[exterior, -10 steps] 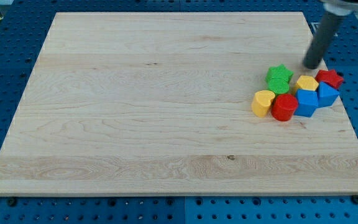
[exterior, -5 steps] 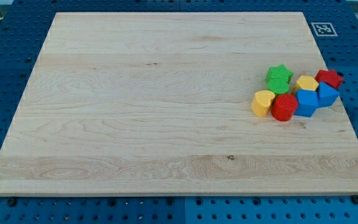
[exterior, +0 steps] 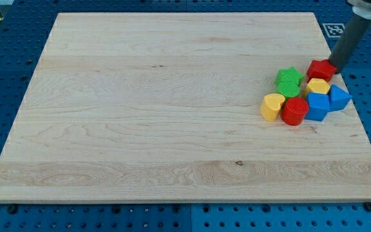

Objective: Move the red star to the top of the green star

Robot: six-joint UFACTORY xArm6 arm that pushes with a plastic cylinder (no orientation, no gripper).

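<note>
Blue pegboard (exterior: 18,216) frames the pale wooden surface (exterior: 172,116), with a black-and-white marker tag (exterior: 333,30) at the view's top right. Near the surface's right edge sits a cluster: green star (exterior: 290,77), yellow block (exterior: 318,86), yellow heart (exterior: 273,106), red cylinder (exterior: 294,111), two blue blocks (exterior: 328,103). Red star (exterior: 321,69) lies just right of the green star, slightly higher. There is no gripper; my tip (exterior: 337,71) touches the red star's right side.
</note>
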